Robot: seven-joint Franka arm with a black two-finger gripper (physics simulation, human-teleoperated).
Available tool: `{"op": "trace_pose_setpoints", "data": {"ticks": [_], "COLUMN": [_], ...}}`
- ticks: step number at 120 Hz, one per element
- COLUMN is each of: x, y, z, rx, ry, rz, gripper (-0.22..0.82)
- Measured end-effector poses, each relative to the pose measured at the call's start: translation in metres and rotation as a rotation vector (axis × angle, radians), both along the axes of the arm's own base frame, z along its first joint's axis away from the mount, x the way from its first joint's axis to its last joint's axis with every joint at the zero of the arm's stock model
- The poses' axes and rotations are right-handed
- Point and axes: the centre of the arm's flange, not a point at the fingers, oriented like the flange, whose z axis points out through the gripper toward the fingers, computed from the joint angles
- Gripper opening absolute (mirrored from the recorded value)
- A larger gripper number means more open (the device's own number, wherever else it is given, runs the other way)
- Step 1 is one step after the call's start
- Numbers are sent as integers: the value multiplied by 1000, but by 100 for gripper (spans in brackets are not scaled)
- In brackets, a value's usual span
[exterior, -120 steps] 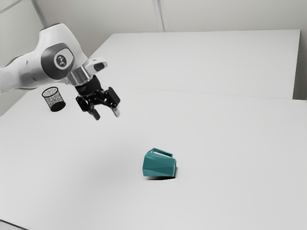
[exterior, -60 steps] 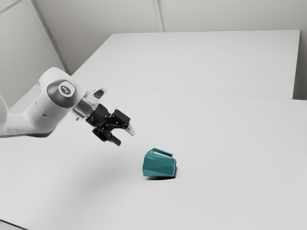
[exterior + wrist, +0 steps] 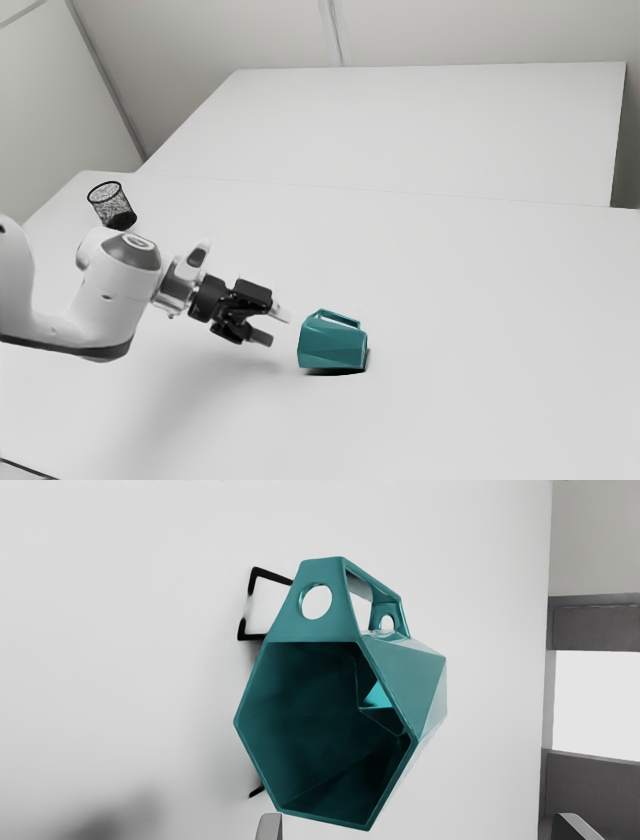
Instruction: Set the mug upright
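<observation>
Just short of the mug, on its exterior-view left side, my gripper [image 3: 280, 327] is low over the table, fingers spread with nothing between them. The teal faceted mug [image 3: 332, 343] lies on its side on the white table [image 3: 450, 400], its handle at the upper side. In the wrist view the hexagonal mouth of the mug [image 3: 325, 725] faces my hand, and the handle with round holes stands out from one side. The open gripper [image 3: 417, 827] shows its two tips at the bottom edge, wide apart, the mug's mouth just beyond them.
A black mesh cup [image 3: 112, 206] stands behind the arm toward the exterior view's upper left. Another white surface [image 3: 430, 125] lies beyond the table's far edge, and walls rise behind it.
The arm has come down and toward the exterior view's right, bringing my gripper close to the mug and tilting it nearer level. The mug has stayed where it was.
</observation>
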Motion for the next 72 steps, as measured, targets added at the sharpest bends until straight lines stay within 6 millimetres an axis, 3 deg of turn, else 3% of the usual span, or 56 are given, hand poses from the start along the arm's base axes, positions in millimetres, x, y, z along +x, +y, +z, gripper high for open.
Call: {"op": "trace_pose_setpoints", "data": {"ticks": [30, 72], "x": [-5, -4], "y": [-1, -8], "z": [-22, -29], "rx": [-52, -39], "ry": [-128, -301], "rz": [10, -64], "gripper": [59, 59]}}
